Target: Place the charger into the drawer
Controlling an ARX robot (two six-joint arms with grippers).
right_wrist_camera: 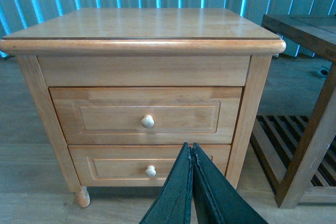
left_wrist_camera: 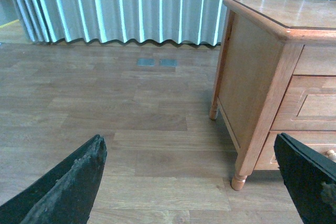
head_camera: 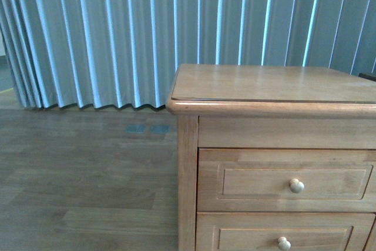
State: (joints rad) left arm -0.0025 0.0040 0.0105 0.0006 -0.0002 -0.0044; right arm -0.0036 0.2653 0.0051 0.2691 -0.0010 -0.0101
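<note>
Wood-plank floor [head_camera: 82,192], pleated grey curtain [head_camera: 88,33] behind, a two-drawer wooden nightstand [right_wrist_camera: 142,24] in front of the robot. Charger: not in any view; the nightstand top is bare in the front and right wrist views, so I can't say where it is. Drawer [right_wrist_camera: 147,116]: the taller upper one, recessed panel front, pale round knob [right_wrist_camera: 148,121], fully shut and flush with the frame. Below it the shallower drawer [right_wrist_camera: 149,163] with its own like knob, also shut. A dark slatted table [right_wrist_camera: 304,124] stands just beside the nightstand on one side. Right gripper [right_wrist_camera: 192,153] faces the nightstand front, near the lower drawer, fingers pressed together, holding nothing, touching nothing. Left gripper [left_wrist_camera: 189,182] hangs over bare floor off the nightstand's side, jaws wide apart, empty. My read: task is at the very start, nothing opened, nothing picked. Next move likely calls for opening the upper drawer: right gripper has to lift to the upper knob, part its jaws, close around it and pull straight out. Knob is small and round, so a slip is the main risk, and grabbing the lower knob by mistake is the other. The charger needs locating before any pick.
</note>
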